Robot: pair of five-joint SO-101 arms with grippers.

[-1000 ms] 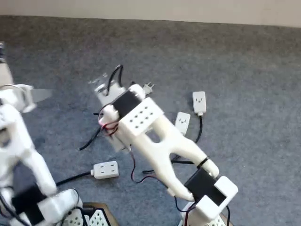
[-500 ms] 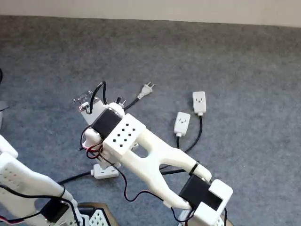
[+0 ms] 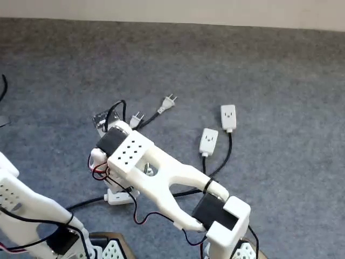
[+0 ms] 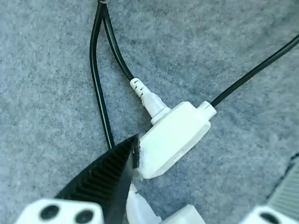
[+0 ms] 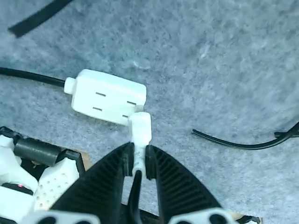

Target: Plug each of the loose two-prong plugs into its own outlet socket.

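Overhead, the right arm [image 3: 161, 172] lies across the grey carpet [image 3: 280, 70], above an outlet socket [image 3: 119, 196] near the carpet's near edge; one loose plug [image 3: 170, 101] and a second loose plug [image 3: 137, 117] lie farther back

From the left wrist, the left gripper [image 4: 131, 172] touches a plugged socket [image 4: 175, 135]; it is open, not gripping

From the right wrist, the right gripper [image 5: 138, 151] pinches a white plug [image 5: 140, 128], nose touching the outlet socket's end. Insertion seems in hand; next, square the prongs to the slots, then push
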